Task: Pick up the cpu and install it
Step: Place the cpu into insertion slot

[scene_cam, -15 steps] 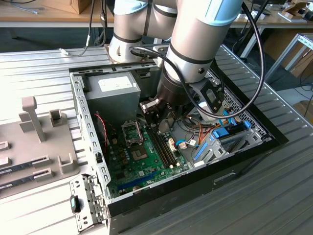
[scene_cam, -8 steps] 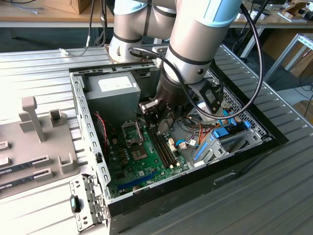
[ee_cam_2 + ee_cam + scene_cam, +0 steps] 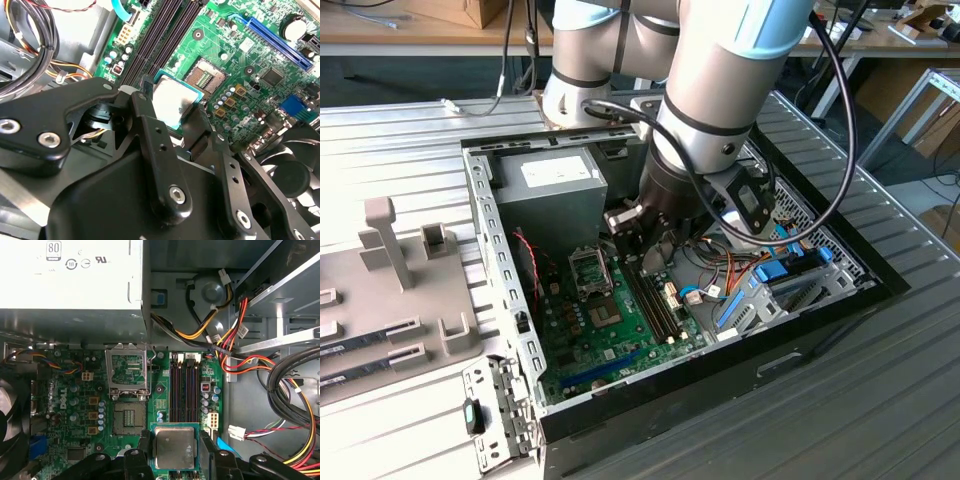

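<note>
Fingers point(image 3: 206, 447) of the end effector point(image 3: 175, 452) press on two opposite edges of the cpu point(image 3: 174, 444), closed only as far as the chip's width and holding nothing else. In both wrist views the cpu point(image 3: 172, 100) sits flat between them, its silver top facing the cameras, over the green motherboard point(image 3: 75, 405). It is held clear of the board. It hangs over the dark memory slots point(image 3: 186, 390) and beside the open socket point(image 3: 129, 417), whose pin field is bare. The hinged metal frame point(image 3: 127, 374) stands raised next to the socket. Farther out lie the grey power supply point(image 3: 70, 280), a black fan point(image 3: 10, 410) and bundles of red, yellow and black cables point(image 3: 295, 385). In the exterior view the end effector point(image 3: 638, 232) reaches down inside the open computer case point(image 3: 500, 290), which rests on a ribbed metal tabletop point(image 3: 880, 400).
</note>
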`<state>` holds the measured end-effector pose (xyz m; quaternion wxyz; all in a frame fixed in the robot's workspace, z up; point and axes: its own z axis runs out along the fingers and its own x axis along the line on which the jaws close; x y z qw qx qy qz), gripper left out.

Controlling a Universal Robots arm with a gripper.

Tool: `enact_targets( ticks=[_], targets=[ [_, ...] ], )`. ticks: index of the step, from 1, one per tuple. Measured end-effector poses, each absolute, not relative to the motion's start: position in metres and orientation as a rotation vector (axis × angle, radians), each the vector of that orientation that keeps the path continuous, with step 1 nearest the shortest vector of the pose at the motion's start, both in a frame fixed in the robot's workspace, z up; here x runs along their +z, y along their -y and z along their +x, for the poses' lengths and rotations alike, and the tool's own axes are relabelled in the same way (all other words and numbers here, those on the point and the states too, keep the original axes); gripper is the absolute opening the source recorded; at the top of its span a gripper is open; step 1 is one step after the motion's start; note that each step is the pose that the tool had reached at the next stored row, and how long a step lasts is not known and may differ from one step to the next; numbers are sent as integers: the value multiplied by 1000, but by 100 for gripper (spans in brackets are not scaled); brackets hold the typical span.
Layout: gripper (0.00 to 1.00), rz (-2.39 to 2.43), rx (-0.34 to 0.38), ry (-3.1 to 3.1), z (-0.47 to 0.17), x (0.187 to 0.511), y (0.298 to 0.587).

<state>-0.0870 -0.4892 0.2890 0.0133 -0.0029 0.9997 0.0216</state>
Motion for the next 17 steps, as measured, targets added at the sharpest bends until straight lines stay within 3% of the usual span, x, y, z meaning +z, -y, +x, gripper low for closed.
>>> enact_targets(
  ticks=[17],
  targets=[
    [47, -9, 67, -3114, -88, 286, 489]
  ],
)
